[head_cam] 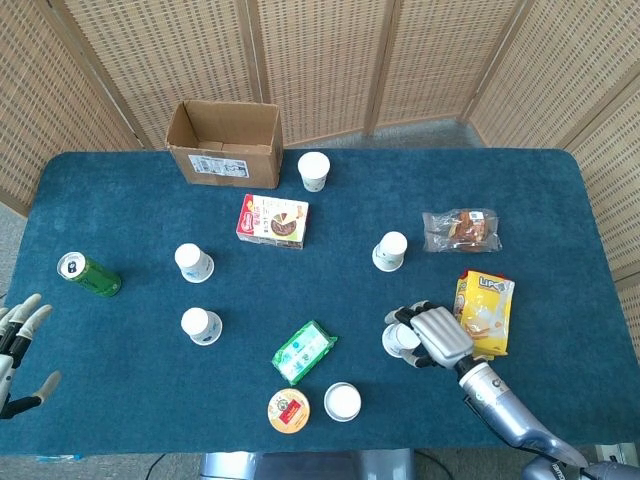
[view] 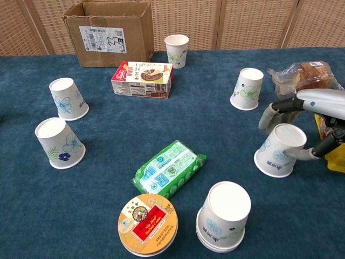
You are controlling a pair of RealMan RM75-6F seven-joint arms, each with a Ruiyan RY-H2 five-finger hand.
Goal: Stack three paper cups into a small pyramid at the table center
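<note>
Now the right hand (view: 310, 127) grips an upside-down paper cup (view: 279, 151), base up, tilted slightly rightward.

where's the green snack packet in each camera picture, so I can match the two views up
Head view: the green snack packet lies low and just left of centre, above the round tin.
Chest view: the green snack packet lies at centre, slightly below the middle, directly above the round tin.
Shared landmark: the cardboard box, at upper left in both.
</note>
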